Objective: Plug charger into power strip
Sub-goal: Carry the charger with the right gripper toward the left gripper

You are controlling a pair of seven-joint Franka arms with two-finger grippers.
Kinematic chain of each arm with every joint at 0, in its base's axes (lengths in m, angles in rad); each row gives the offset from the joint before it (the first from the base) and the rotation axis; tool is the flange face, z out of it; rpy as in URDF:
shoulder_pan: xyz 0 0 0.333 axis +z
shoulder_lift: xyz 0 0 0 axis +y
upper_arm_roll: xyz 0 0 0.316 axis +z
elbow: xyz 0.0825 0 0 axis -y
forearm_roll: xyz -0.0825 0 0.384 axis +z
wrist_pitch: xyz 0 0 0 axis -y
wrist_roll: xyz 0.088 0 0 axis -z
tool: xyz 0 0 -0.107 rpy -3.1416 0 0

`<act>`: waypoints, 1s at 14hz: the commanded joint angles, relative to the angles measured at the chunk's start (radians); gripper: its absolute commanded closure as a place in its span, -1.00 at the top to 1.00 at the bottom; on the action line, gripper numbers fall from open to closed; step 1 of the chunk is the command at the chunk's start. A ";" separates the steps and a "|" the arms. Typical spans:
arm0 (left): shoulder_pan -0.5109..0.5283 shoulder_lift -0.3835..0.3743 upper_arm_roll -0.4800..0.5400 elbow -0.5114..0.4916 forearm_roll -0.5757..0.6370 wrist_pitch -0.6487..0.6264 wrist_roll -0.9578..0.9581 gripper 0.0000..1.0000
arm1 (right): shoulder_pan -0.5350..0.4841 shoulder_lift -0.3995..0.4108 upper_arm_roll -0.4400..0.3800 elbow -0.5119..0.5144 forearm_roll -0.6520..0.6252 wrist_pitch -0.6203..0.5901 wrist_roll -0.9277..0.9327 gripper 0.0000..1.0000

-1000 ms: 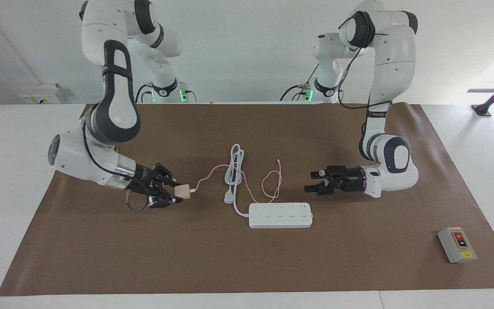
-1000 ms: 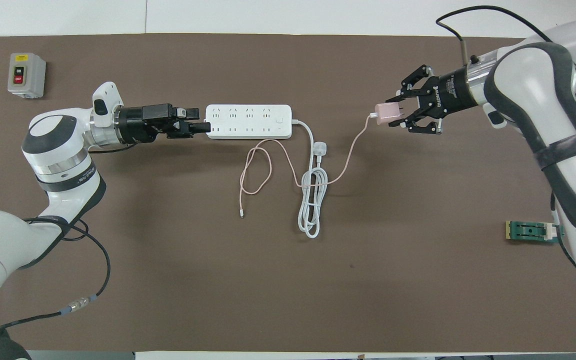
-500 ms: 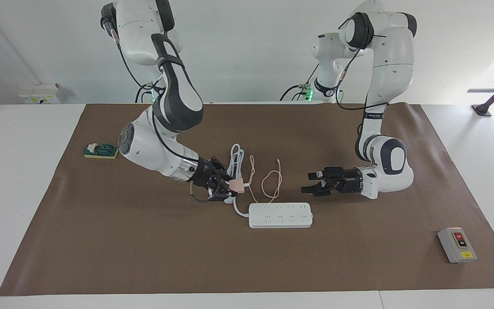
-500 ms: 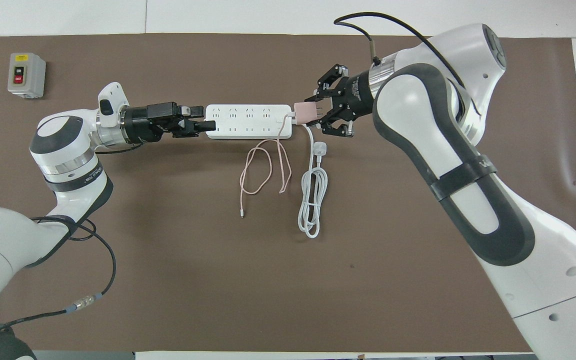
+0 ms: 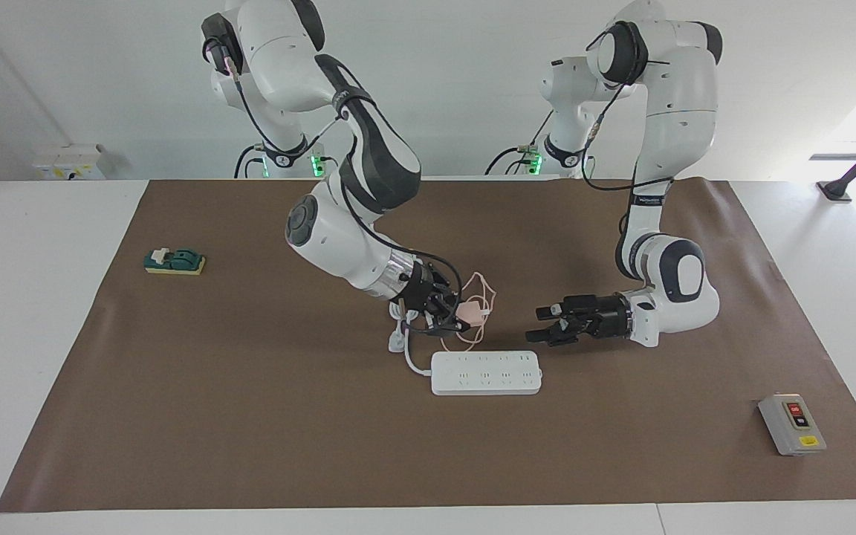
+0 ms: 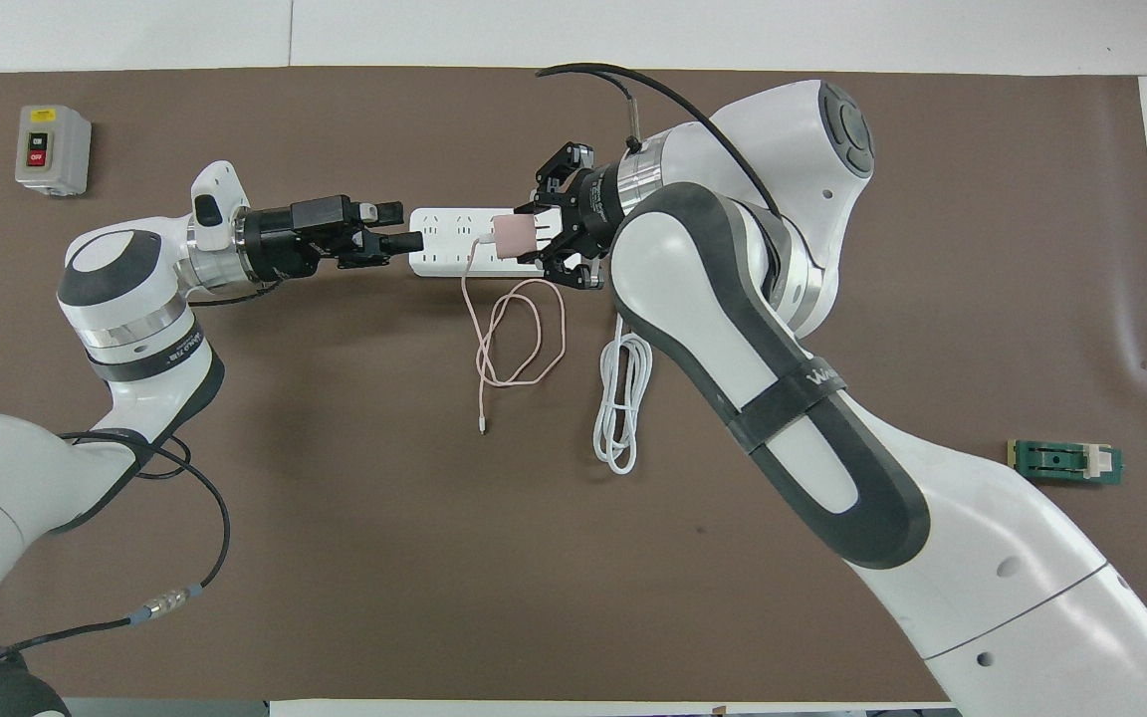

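The white power strip (image 5: 486, 373) lies flat on the brown mat; in the overhead view most of it shows, and the end toward the right arm is partly covered by my right gripper and the charger. My right gripper (image 5: 464, 316) (image 6: 526, 239) is shut on the pale-pink charger (image 5: 474, 312) (image 6: 511, 237) and holds it in the air over the strip. The thin pink cable (image 5: 481, 286) (image 6: 524, 339) hangs from it in loops onto the mat. My left gripper (image 5: 539, 327) (image 6: 396, 227) is open at the strip's end toward the left arm's side. I cannot tell whether it touches the strip.
The strip's thick white cord and three-pin plug (image 5: 396, 340) (image 6: 621, 398) lie coiled nearer to the robots than the strip. A grey box with red and black buttons (image 5: 792, 423) (image 6: 53, 149) sits toward the left arm's end. A small green block (image 5: 174, 261) (image 6: 1064, 462) sits toward the right arm's end.
My right arm has carried the charger from the right arm's end of the table to over the strip, dragging the pink cable along. My left gripper has dropped slightly, staying at the strip's end.
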 commanded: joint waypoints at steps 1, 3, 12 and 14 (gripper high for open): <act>-0.022 -0.075 0.008 -0.076 -0.021 0.058 0.017 1.00 | 0.021 0.070 -0.005 0.102 0.012 0.002 0.032 -1.00; -0.022 -0.093 0.006 -0.103 -0.021 0.057 0.029 1.00 | 0.024 0.090 -0.005 0.126 0.011 0.002 0.032 -1.00; -0.071 -0.139 0.005 -0.156 -0.047 0.086 0.063 1.00 | 0.059 0.114 -0.005 0.165 0.011 0.002 0.038 -1.00; -0.088 -0.141 0.005 -0.153 -0.064 0.107 0.063 1.00 | 0.068 0.119 -0.007 0.165 0.012 0.009 0.050 -1.00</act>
